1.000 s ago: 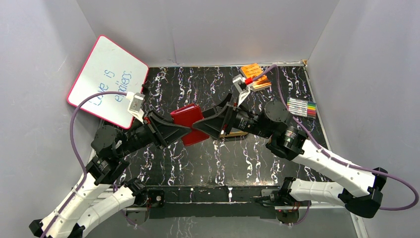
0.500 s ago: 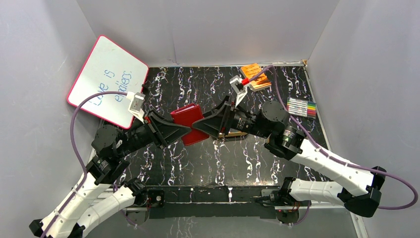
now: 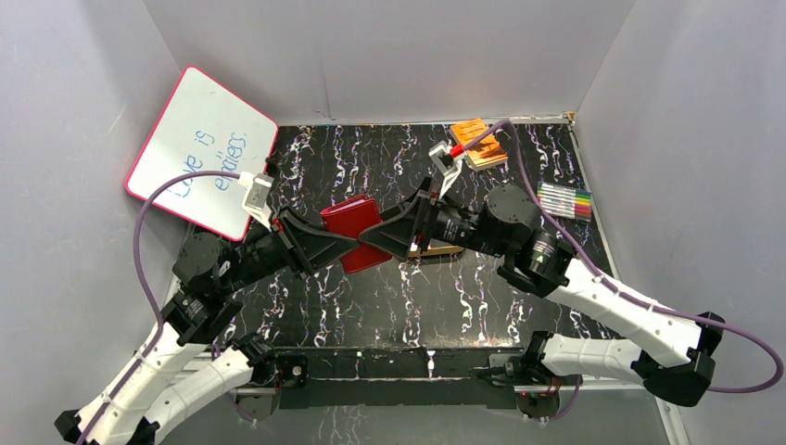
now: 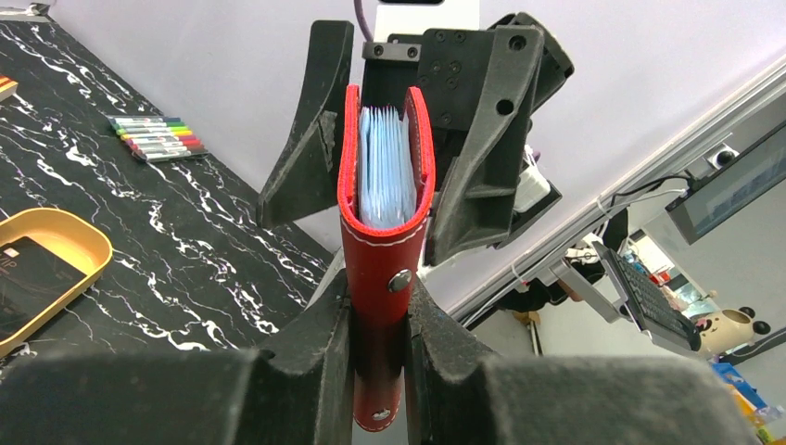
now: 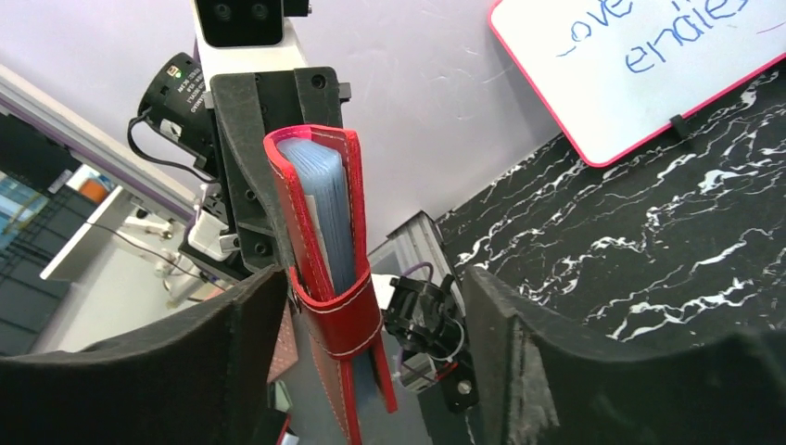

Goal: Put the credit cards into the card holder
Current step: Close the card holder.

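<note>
Two sets of fingers meet at one small thing, and that is where trouble could start. Left fingers (image 4: 310, 357) are clamped on the stud end of the red card holder (image 4: 380, 250). It is held up off the worktop (image 3: 463, 297) over its middle, edge-on, with pale sleeves showing inside. Right fingers (image 5: 185, 371) stand wide apart, one on either side of the holder's other end, and seem to touch nothing.

If they close unevenly or tug hard, the holder would likely twist or slip from the left grip. If they squeeze both covers together, no card could enter. A strap looks wrapped round the holder, so it may be fastened.

Just beside the right arm sits a gold tray (image 4: 88, 246) holding a dark card (image 4: 28, 278); any other cards are hidden. Both arms crowd that spot, so reaching the card means backing one arm out.

Open room is widest on the near strip. Farther off, markers (image 3: 565, 199) lie by the right wall, a whiteboard (image 3: 199, 148) leans at the left, and an orange book (image 3: 489, 156) sits at the back edge.
</note>
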Action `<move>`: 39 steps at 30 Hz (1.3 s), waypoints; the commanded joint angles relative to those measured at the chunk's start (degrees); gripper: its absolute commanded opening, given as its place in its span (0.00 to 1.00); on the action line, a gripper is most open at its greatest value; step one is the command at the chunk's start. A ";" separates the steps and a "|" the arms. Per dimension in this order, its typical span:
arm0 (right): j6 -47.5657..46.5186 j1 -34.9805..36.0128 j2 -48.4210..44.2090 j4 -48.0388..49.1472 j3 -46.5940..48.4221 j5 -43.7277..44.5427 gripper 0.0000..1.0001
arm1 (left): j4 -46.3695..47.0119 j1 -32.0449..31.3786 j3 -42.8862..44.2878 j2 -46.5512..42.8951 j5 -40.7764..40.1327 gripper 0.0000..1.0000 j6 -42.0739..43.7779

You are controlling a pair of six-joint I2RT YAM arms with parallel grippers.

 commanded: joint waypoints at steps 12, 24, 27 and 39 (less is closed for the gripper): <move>-11.76 -0.42 -12.32 -14.40 4.65 4.33 0.85 | -0.38 -0.24 0.30 -2.68 -1.39 0.00 -0.09; -15.68 -0.39 -15.25 -17.71 -2.62 6.50 0.91 | -4.74 -0.18 -3.51 -1.87 0.88 0.00 1.34; -16.69 -0.41 -11.61 -17.07 -1.39 -3.43 0.89 | -2.22 -0.21 -4.06 -0.79 0.35 0.00 1.54; -16.04 -0.49 -9.99 -14.14 -3.27 -7.65 0.89 | 0.89 -0.25 -3.29 0.42 3.33 0.00 1.90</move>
